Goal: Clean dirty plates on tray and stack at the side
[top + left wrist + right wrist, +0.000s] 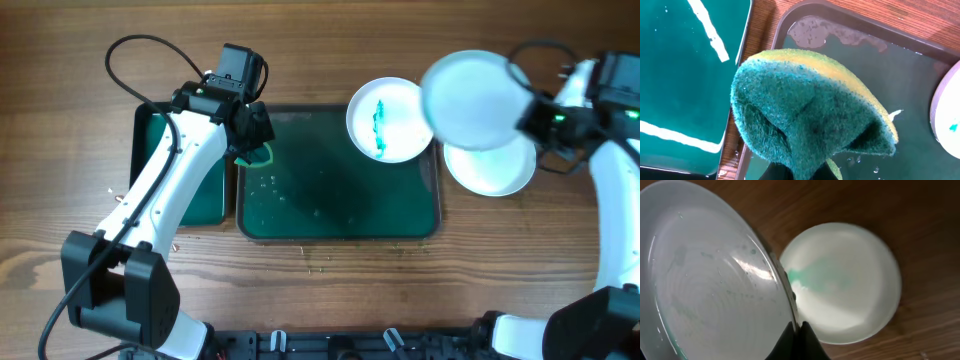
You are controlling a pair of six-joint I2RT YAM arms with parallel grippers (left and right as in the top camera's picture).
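Upper right on the tray (330, 210) sits a streaked plate (395, 135); right gripper (527, 113) pinches a lifted plate (470, 100), left gripper (250, 137) squeezes a sponge (810, 115).

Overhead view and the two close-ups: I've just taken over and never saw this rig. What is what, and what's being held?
Two robot arms work at a wooden table. The overhead view looks straight down from a fixed camera. Each of the other two pictures comes from a camera on one arm's wrist. The left arm has its jaws shut on a green-and-yellow sponge over the wet large tray. A smaller tray lies beside it. One streaked plate sits at the large tray's far right corner. The right arm has its jaws clamped on the rim of a held plate. That plate is lifted above a third plate, which lies on the table right of the tray and shows a faint green smear.
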